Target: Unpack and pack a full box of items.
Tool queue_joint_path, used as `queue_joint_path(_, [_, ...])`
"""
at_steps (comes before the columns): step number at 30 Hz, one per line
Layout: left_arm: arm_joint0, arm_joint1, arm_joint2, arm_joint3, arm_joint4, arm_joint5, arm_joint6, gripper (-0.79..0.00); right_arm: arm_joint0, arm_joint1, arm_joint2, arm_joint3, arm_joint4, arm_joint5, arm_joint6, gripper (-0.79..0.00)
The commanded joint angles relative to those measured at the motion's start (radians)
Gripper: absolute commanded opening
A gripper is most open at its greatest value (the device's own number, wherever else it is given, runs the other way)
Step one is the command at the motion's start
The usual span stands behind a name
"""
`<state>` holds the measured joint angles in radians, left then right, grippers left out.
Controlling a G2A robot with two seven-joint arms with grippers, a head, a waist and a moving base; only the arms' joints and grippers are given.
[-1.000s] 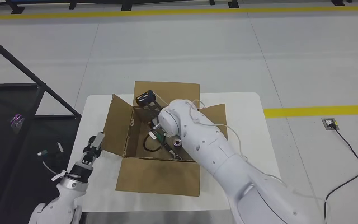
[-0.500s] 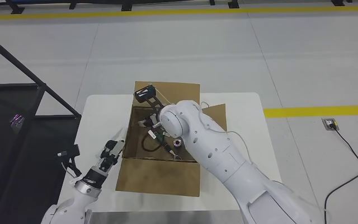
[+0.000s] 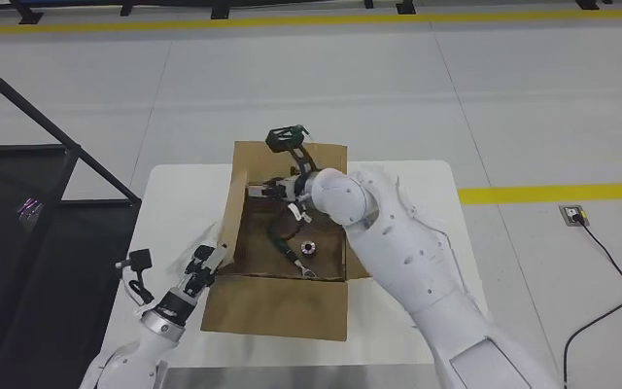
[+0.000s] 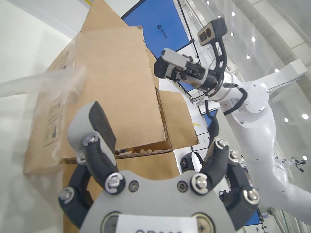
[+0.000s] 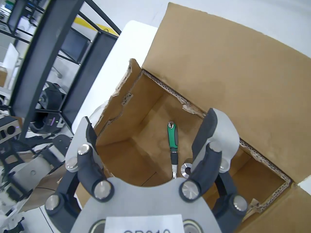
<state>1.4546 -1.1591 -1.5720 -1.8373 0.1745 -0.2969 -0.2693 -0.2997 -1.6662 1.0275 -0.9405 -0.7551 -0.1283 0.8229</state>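
While both claws stood released, the cardboard box (image 3: pixel 277 306) sat open on the white table (image 3: pixel 428 194).
From the left: the left gripper (image 4: pixel 155 120), fingers spread and empty, was just beside the box's left flap. Inside the box lay a green-handled wrench (image 5: pixel 173 137) with a round metal disc (image 5: pixel 185 169) beside its tip. The right gripper (image 5: pixel 149 117), likewise spread and empty, hung above the opening.

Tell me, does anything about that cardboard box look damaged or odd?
Yes. The cardboard box is worn: its corrugated rim is torn and ragged at the corners where the flaps fold. Inside, a green-handled tool lies loose on the bottom, which seems ordinary.
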Motion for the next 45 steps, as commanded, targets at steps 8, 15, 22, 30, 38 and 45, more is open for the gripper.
queue_joint_path(8, [-0.034,-0.001,0.034,0.015,0.018,0.019,-0.04,0.0,-0.29,0.106,0.329,-0.386,0.119,-0.18,0.184,0.0])
queue_joint_path(15, [-0.076,-0.003,0.065,0.039,0.06,0.077,-0.045,0.0,-0.46,0.158,0.539,-0.506,0.236,-0.215,0.248,0.0])
queue_joint_path(22, [-0.117,-0.008,0.107,0.063,0.107,0.127,-0.039,0.0,-0.572,0.188,0.647,-0.582,0.284,-0.152,0.232,0.0])
queue_joint_path(30, [-0.139,-0.01,0.129,0.087,0.135,0.141,-0.047,0.0,-0.575,0.212,0.656,-0.549,0.334,-0.113,0.273,0.0])
queue_joint_path(38, [-0.149,-0.011,0.131,0.1,0.139,0.152,-0.047,0.0,-0.501,0.229,0.592,-0.477,0.479,-0.264,0.378,0.0])
queue_joint_path(45, [-0.156,-0.013,0.134,0.109,0.133,0.157,-0.041,0.0,-0.392,0.232,0.452,-0.393,0.558,-0.329,0.467,0.0])
